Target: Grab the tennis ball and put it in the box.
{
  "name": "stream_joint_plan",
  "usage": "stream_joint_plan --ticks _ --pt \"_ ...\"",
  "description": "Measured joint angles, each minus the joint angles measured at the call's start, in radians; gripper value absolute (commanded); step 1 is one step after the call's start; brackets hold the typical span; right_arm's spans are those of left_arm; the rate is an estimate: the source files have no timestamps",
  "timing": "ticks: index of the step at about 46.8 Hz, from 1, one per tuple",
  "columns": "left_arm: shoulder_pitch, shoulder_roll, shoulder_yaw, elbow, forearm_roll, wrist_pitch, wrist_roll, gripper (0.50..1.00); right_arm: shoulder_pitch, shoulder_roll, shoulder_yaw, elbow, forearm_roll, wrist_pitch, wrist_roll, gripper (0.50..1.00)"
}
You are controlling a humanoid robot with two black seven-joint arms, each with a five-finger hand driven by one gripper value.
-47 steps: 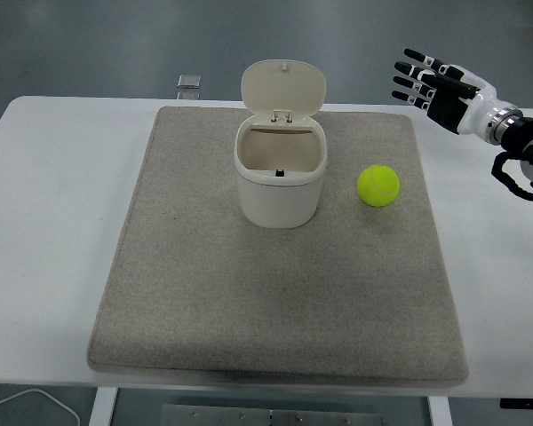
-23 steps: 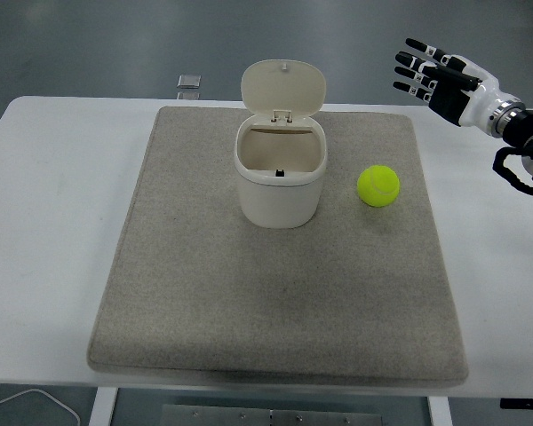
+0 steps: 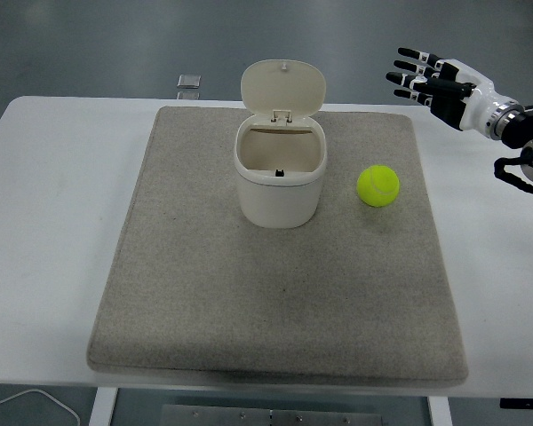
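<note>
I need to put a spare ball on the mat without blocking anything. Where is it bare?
The mat is bare across its whole near half, and left of the box. It is tight only between box and tennis ball. The right hand hovers past the far right corner.

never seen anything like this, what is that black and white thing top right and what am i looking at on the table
That is a robot's right hand, black and white with five fingers, on a black arm entering from the right edge. Its fingers are spread and it holds nothing; it hangs beyond the mat's far right corner. The left arm is out of the picture.

The camera sits high on the robot's own side, looking forward and down, so the bottom of the picture is the white table's near edge.

On the table lies a grey felt-like mat. On it stands a small cream plastic box with its hinged lid tipped up, open. To its right lies a yellow-green tennis ball, apart from the box. A small grey object sits beyond the table's far edge; I cannot tell what it is.
</note>
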Motion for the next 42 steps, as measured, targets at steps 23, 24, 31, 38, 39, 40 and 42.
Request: stream_joint_plan --ticks 23,24,31,38,39,40,42 --pt "0.0 0.0 0.0 0.0 0.0 0.0 0.0 0.992 0.0 -0.01 0.0 0.004 -0.264 0.056 0.049 0.928" --pt "0.0 0.0 0.0 0.0 0.0 0.0 0.0 0.992 -0.001 -0.01 0.0 0.004 -0.277 0.061 0.052 0.928" --pt "0.0 0.0 0.0 0.0 0.0 0.0 0.0 0.99 -0.004 -0.011 -0.003 0.008 -0.404 0.102 0.084 0.926" --pt "0.0 0.0 0.0 0.0 0.0 0.0 0.0 0.992 -0.007 -0.014 -0.005 0.008 -0.589 0.113 0.142 0.926" --pt "0.0 0.0 0.0 0.0 0.0 0.0 0.0 0.992 -0.007 -0.015 -0.005 0.008 -0.623 0.113 0.154 0.928" --pt "0.0 0.0 0.0 0.0 0.0 0.0 0.0 0.992 -0.007 -0.017 -0.005 0.008 -0.646 0.113 0.163 0.928" --pt "0.0 0.0 0.0 0.0 0.0 0.0 0.0 0.992 -0.007 -0.025 -0.005 0.01 -0.69 0.113 0.179 0.928"
